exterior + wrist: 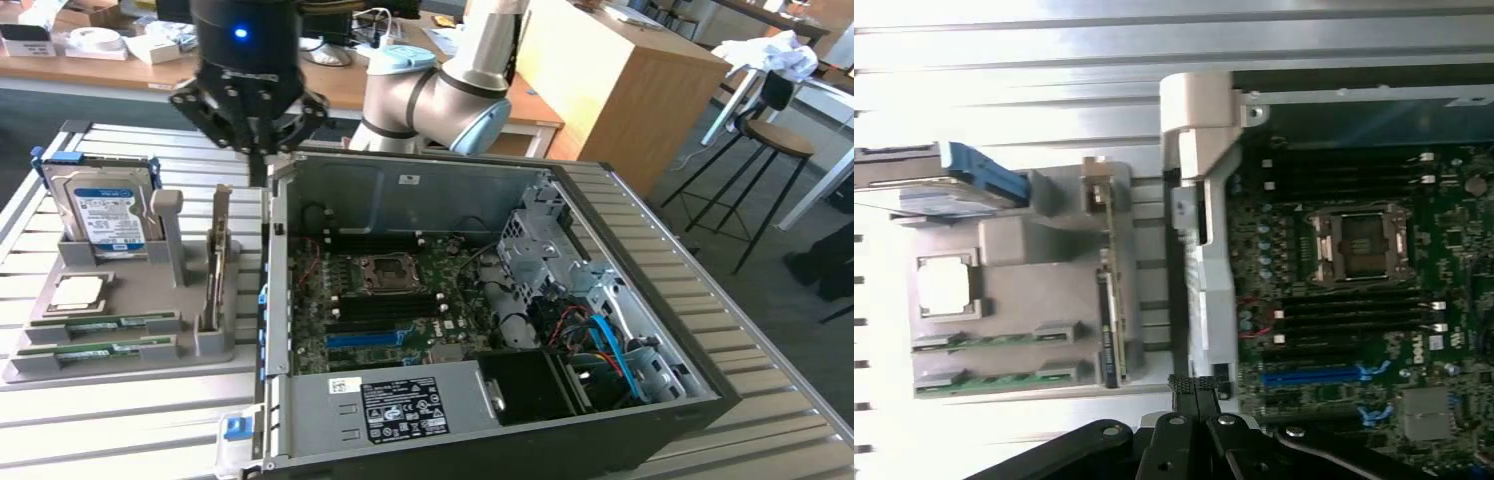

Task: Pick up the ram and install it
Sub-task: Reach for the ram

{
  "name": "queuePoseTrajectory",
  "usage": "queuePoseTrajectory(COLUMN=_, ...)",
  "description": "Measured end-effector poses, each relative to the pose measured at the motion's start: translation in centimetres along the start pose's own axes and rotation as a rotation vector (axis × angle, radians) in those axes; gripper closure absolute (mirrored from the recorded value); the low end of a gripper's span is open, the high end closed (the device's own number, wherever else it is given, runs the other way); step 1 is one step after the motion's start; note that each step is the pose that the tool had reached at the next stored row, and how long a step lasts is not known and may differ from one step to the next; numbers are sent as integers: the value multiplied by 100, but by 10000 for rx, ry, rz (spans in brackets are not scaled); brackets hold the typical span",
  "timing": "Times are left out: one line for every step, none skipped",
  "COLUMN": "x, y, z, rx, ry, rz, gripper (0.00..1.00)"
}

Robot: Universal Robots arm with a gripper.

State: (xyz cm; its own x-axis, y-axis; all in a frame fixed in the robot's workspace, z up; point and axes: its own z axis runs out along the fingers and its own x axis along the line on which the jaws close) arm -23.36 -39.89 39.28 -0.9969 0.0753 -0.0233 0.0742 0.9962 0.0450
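We see the gripper (259, 176) hanging above the gap between the gray tray (127, 372) and the open case (400, 195), near the case's far corner. From the wrist view the gripper (1194, 392) sits over the pale side wall of the case (1199, 200). Its fingers (1184, 400) are pressed together, tip to tip, and hold nothing.

The ram sticks (100, 325) are well apart from the gripper. Two of them lie flat, side by side, in slots at the near end of the tray, the second (94, 352) just beside the first. In the wrist view we find the same pair (994, 340) (994, 378) in the tray (1024, 250).

Also in the tray stand a drive (107, 215) (974, 175) with a blue label and a thin card (218, 250) (1106, 310) on edge. A square chip (78, 292) (946, 285) lies flat between the drive and the sticks.

The tray and the case rest on a slatted metal surface (120, 432) (1054, 60). Inside the case lies the motherboard (400, 290) (1354, 330), with a blue slot (374, 338) (1319, 377) toward its near side.
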Motion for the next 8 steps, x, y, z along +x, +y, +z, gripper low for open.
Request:
queuePoseTrajectory(x=38, y=-3, z=-1, rx=-1, ry=0, rz=0, gripper=90)
queuePoseTrajectory(x=80, y=-6, z=-2, rx=0, ry=0, rz=0, gripper=90)
queuePoseTrajectory(x=120, y=-9, z=-2, rx=-1, ry=0, rz=-1, gripper=90)
queuePoseTrajectory(x=159, y=-12, z=-3, rx=0, ry=0, rz=-1, gripper=90)
queuePoseTrajectory(x=199, y=-15, z=-4, rx=0, ry=0, rz=-1, gripper=90)
queuePoseTrajectory(x=238, y=-18, z=-4, rx=-1, ry=0, rz=0, gripper=90)
queuePoseTrajectory(x=276, y=-20, z=-5, rx=-1, ry=-1, rz=1, gripper=90)
queuePoseTrajectory(x=315, y=-23, z=-5, rx=0, ry=-1, rz=0, gripper=90)
